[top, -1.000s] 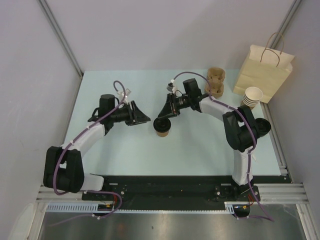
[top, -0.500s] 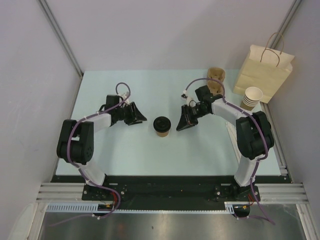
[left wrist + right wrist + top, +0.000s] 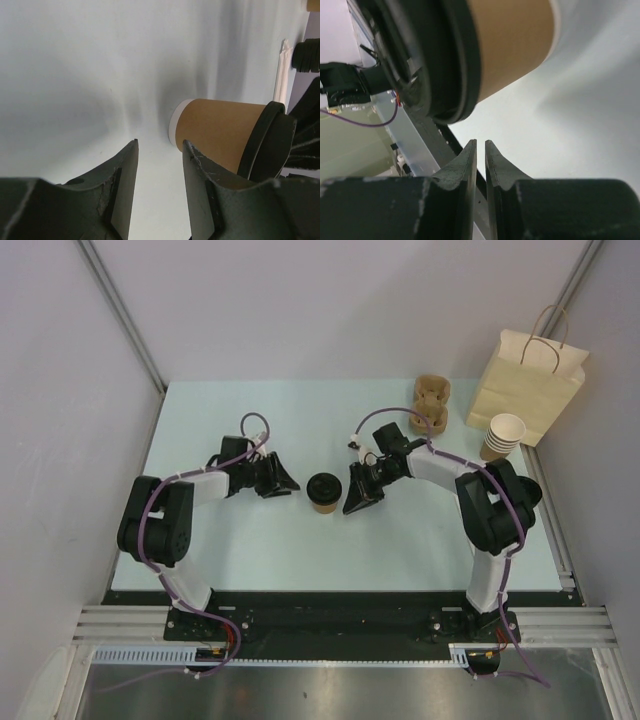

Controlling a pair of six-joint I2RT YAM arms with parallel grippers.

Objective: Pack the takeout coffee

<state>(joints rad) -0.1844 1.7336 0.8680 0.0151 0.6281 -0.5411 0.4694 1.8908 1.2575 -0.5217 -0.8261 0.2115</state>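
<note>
- The takeout coffee [image 3: 323, 492] stood upright near the middle of the pale blue tabletop [image 3: 230, 545]. It was a brown paper cup, and a black lid [image 3: 322, 485] was on it.
- The left end effector [image 3: 290, 483] lay low over the tabletop just to the cup's left, pointing at it with a small gap between them.
- Seen from the left wrist, the left end effector [image 3: 160, 150] was released. Its two dark fingers [image 3: 120, 190] were clearly apart with only bare tabletop between them, and the cup [image 3: 215, 132] sat ahead and a little to one side.
- The right end effector [image 3: 352, 502] was just beside the cup on its right. From above I could not tell whether it touched the cup.
- From the right wrist, the right end effector [image 3: 480, 145] was almost clenched, with only a thin slit between the tips. It was grasping nothing, and the cup [image 3: 512, 47] stood beyond the tips, outside them.
- At the far right corner a tan paper bag [image 3: 525, 385] stood upright against the wall.
- Just in front of the bag was a stack of white cups [image 3: 503, 435], and a brown cup carrier [image 3: 432, 405] sat to the left of the bag.
- All three were well apart from the coffee.
</note>
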